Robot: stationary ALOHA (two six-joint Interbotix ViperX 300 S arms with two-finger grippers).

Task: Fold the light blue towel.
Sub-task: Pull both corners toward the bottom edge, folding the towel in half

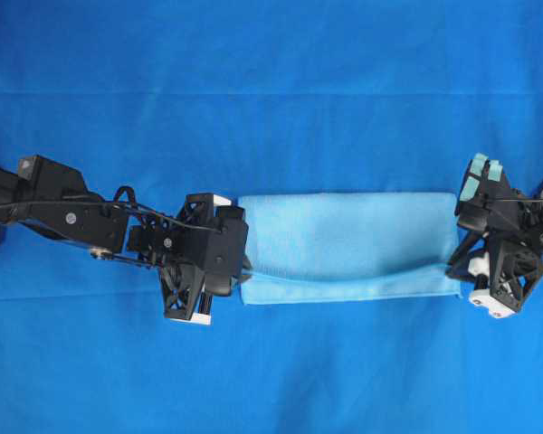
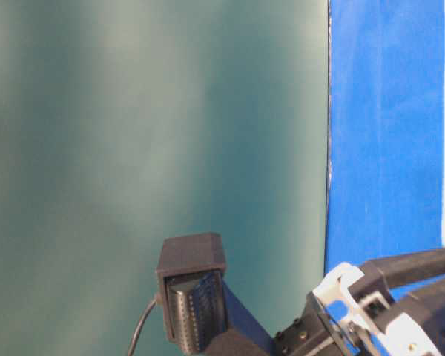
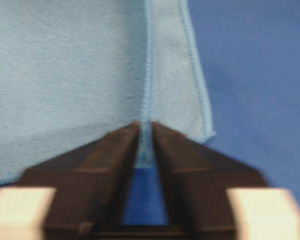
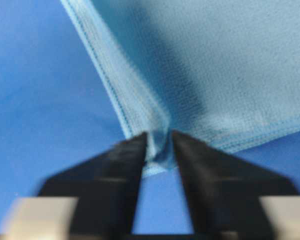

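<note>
My left gripper pinches the towel's hem edge between nearly closed fingers at the towel's left end. My right gripper has the towel's corner between its fingers, slightly apart, at the right end. The towel lies folded as a wide strip at the middle of the table covering, upper layer sagging short of the near edge

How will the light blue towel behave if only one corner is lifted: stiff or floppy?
Probably floppy: the light blue towel lies folded flat, and its upper layer sags in a curve along the front edge. It also seems thin and light, since a hem fits between nearly closed jaws. On the table covering it may drag rather than slide.
</note>
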